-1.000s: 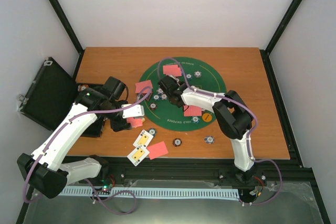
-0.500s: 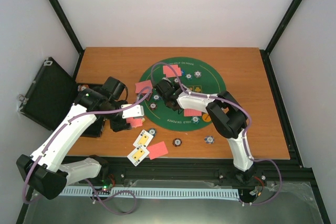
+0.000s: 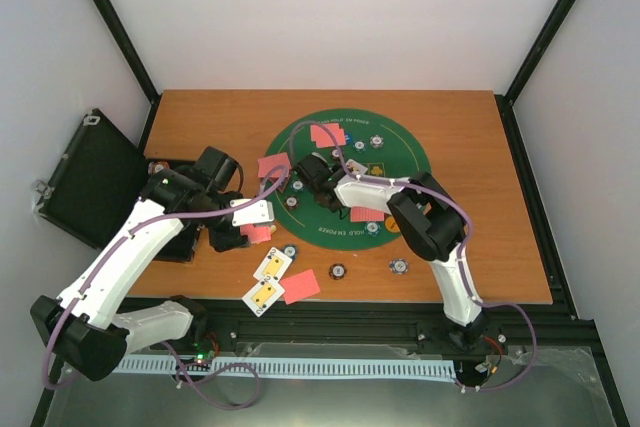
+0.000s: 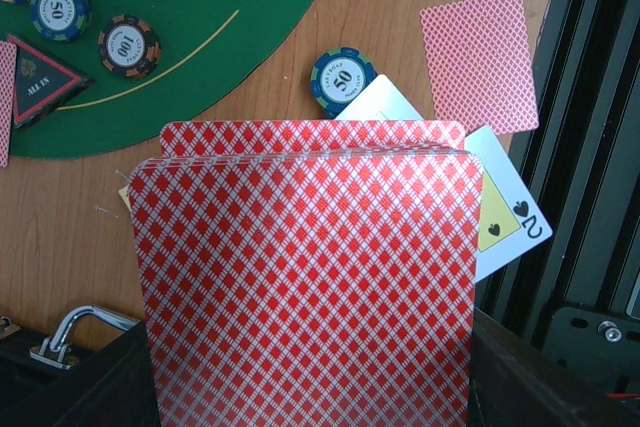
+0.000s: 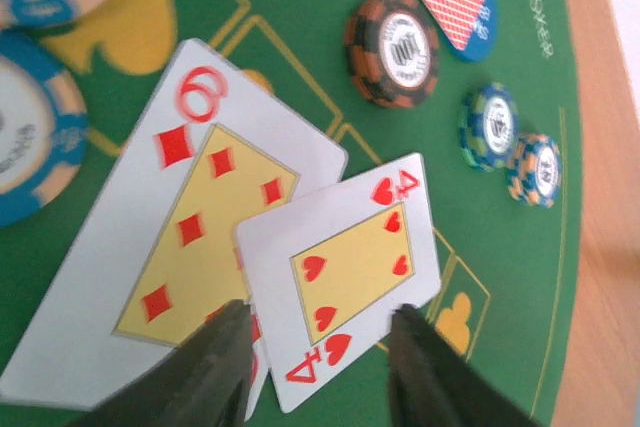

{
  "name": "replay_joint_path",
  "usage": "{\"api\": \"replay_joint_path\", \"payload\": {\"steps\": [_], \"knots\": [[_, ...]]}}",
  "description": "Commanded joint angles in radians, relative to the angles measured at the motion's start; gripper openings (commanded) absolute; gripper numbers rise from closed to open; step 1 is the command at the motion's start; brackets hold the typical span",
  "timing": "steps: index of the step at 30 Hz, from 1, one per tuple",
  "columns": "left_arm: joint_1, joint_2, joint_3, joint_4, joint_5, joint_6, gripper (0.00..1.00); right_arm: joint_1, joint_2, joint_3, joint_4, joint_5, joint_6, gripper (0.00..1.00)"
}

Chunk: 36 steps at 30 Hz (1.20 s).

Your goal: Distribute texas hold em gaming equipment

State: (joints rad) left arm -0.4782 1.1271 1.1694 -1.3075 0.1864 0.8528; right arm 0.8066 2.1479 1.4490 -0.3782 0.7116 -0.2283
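Right wrist view: the right hand (image 5: 315,337) hangs low over the green mat (image 5: 300,7), its fingers spread to either side of the near end of the four of hearts (image 5: 345,267). That card appears to lie face up, overlapping the six of diamonds (image 5: 190,217). A clean finish would be a straight lift, dragging neither card toward the chips (image 5: 392,50). The left hand (image 3: 245,234) pinches the deck (image 4: 305,277) above the wooden surface (image 3: 480,147), just beside the mat.
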Motion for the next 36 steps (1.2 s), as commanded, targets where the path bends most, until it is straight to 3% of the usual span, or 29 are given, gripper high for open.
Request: {"api": "replay_joint_path", "payload": {"steps": [1,6,11,17,24,36], "knots": [[-0.005,-0.026,0.021,-0.026,0.007,-0.004,0.17,-0.029,-0.117,0.024,-0.121,-0.145,0.192,0.46],[-0.005,-0.035,0.022,-0.034,0.005,-0.005,0.17,-0.114,-0.274,-0.028,-0.162,-0.376,0.33,0.54],[-0.005,-0.039,0.022,-0.033,0.01,-0.007,0.17,-0.249,-0.336,-0.107,-0.161,-0.56,0.457,0.52],[-0.005,-0.033,0.024,-0.031,0.02,-0.013,0.17,-0.291,-0.281,-0.152,-0.152,-0.58,0.5,0.36],[-0.005,-0.034,0.019,-0.029,0.011,-0.009,0.17,-0.312,-0.202,-0.162,-0.128,-0.593,0.512,0.25],[-0.006,-0.027,0.01,-0.025,0.01,-0.007,0.17,-0.316,-0.136,-0.121,-0.128,-0.61,0.496,0.2]]}}
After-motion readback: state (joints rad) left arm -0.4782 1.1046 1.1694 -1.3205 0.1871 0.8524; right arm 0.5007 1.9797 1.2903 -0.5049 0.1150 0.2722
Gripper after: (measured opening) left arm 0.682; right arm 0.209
